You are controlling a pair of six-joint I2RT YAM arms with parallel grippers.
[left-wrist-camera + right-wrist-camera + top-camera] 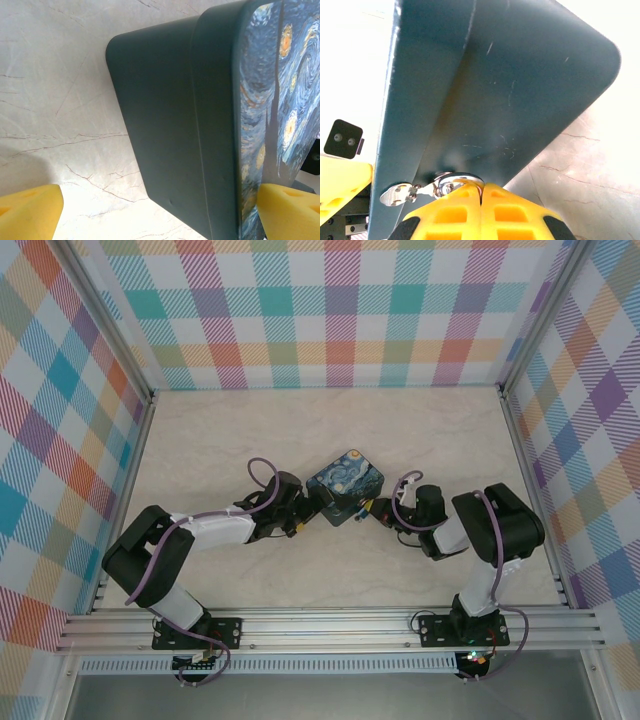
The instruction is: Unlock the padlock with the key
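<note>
Now right fingers (491, 196) pressed together against padlock shackle (457, 178); left fingers (287, 210) spread astride box (170, 125).

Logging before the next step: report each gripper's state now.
Left gripper: open, straddling the starry box.
Right gripper: shut, tips at a silvery ring on the box; grip on it cannot be told.

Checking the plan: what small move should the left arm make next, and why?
Probably close the left gripper on the box to steady it: the box sits between its open fingers, while the right gripper is shut at the silvery loop.
</note>
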